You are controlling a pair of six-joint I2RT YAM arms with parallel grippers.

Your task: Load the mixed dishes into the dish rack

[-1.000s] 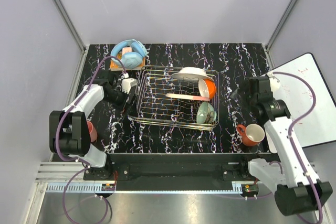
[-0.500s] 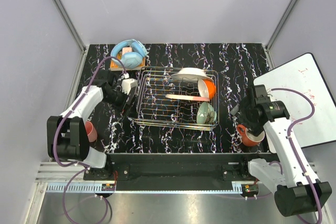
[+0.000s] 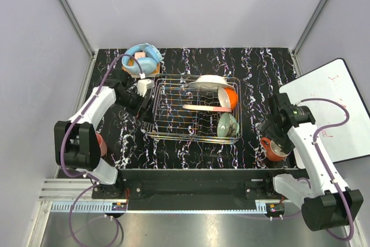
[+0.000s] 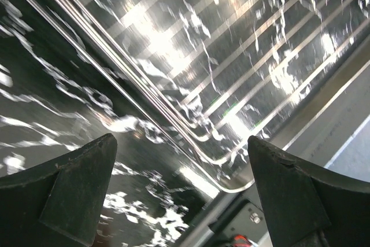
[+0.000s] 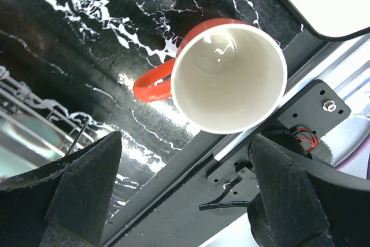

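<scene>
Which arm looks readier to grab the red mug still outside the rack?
Right: the open right claw hovers above the orange-red mug; the left claw is at the dish rack's left side.

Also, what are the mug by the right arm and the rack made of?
Orange-red mug: looks glazed ceramic, red outside, glossy white inside with light glints. Dish rack: thin silver wire, mirror-bright reflections, probably chromed or stainless steel; which, can't tell.

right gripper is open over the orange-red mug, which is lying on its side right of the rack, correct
Not on its side: the right wrist view shows the orange-red mug standing upright, mouth up. The right gripper is open over it, right of the dish rack.
</scene>
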